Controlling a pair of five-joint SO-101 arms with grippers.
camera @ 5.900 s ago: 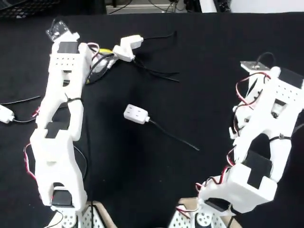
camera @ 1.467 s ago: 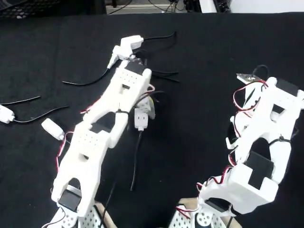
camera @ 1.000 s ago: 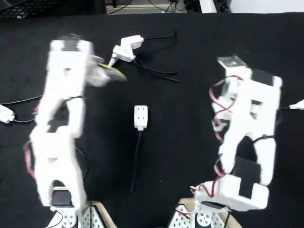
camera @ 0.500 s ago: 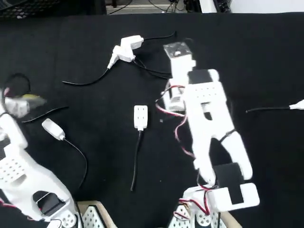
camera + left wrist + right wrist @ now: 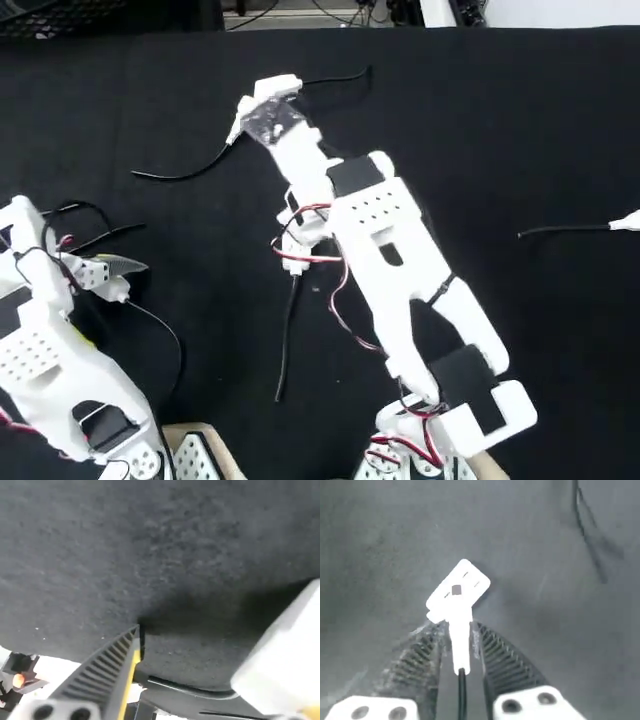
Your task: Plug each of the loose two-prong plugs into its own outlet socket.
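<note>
Right pincer [image 5: 458,626] now holding unmated plug [image 5: 460,652]

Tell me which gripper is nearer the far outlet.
Right. The right gripper is nearer the far outlet, jaws flanking a plug's cord end; the left gripper is well away, at the near left.
</note>
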